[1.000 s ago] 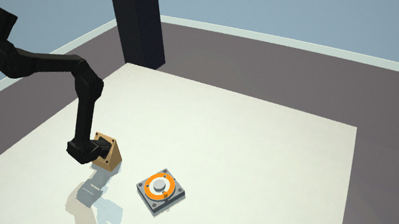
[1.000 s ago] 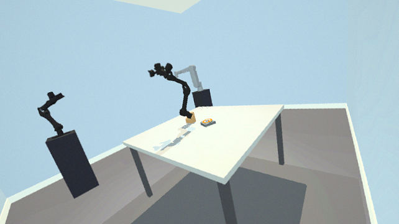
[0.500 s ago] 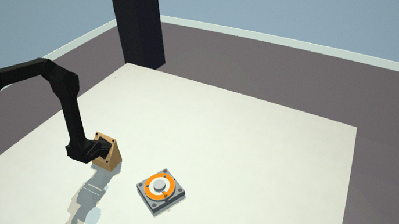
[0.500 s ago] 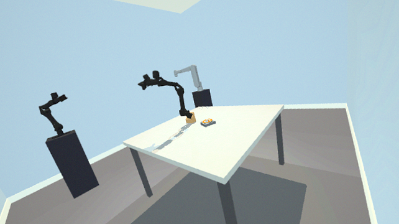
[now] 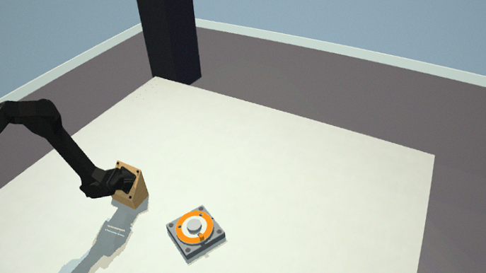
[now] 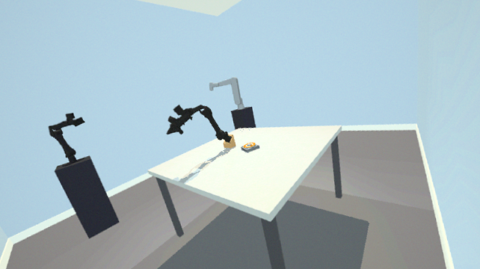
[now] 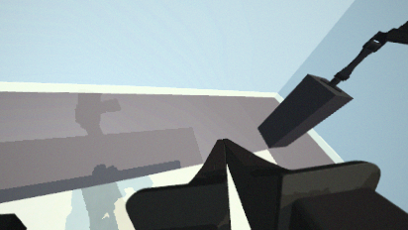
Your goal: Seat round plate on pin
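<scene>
Bare robot lab: white table, pedestal-mounted arms, blue walls.
</scene>
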Tool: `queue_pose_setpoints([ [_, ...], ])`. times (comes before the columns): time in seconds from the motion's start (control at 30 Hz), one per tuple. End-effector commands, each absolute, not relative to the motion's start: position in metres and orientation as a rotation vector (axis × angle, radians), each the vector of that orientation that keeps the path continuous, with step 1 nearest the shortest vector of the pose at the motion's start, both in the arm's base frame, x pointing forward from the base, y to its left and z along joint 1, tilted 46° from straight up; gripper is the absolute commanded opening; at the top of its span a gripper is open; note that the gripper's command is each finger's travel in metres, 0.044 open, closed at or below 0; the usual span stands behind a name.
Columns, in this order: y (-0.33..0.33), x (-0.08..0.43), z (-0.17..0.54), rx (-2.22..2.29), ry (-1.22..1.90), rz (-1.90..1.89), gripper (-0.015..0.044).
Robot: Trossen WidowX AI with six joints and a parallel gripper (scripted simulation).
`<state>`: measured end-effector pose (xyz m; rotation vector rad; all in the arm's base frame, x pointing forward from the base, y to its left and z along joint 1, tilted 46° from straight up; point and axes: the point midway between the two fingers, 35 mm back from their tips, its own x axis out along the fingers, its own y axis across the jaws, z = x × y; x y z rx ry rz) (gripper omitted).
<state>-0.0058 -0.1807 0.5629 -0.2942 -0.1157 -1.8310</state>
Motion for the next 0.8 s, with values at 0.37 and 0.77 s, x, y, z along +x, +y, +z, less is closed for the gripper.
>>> queue_pose_setpoints([
  [0.37, -0.237, 0.202, 0.420, -0.202, 0.370, -1.266, 0.0000],
  [0.77, -0.135, 0.325, 0.251, -0.243, 0.857, -0.834, 0.0000],
])
